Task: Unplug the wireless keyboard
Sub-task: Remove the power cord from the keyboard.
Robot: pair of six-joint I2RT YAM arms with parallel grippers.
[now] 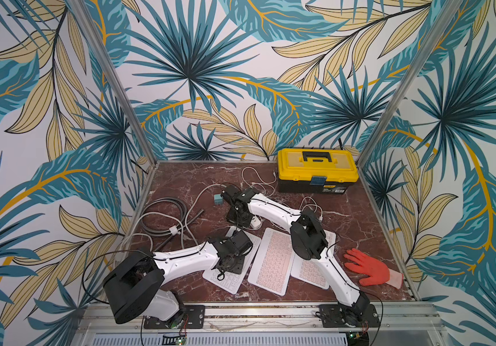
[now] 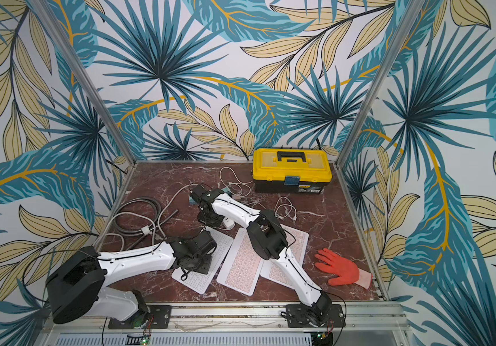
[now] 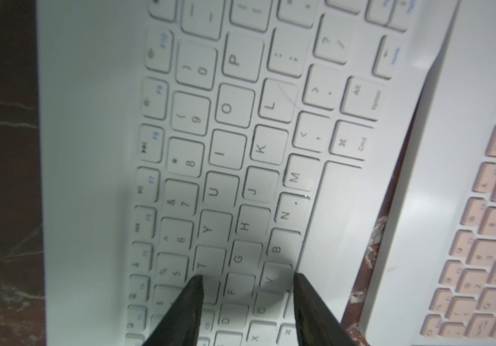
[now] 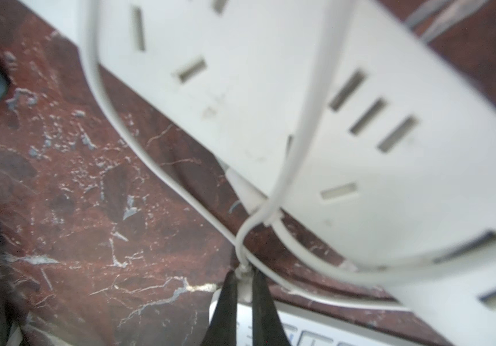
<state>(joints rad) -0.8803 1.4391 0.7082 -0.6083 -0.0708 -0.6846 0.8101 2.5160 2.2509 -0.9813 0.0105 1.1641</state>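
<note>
Red marble tabletop (image 1: 356, 227) is carrying the white keyboard (image 3: 91, 149), probably light and slippery, beneath the left gripper (image 3: 246, 287), standing apart; the right gripper (image 4: 245, 273) is clamping its limp cable's stiff plug (image 4: 245, 288), the best hold.

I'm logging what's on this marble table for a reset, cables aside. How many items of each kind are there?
Slim keyboard with white keys: 1
Slim keyboards with pink keys: 2
Yellow plastic toolbox with black handle: 1
Orange work glove: 1
White power strip: 1
Small teal blocks: 2
Total: 8
</note>
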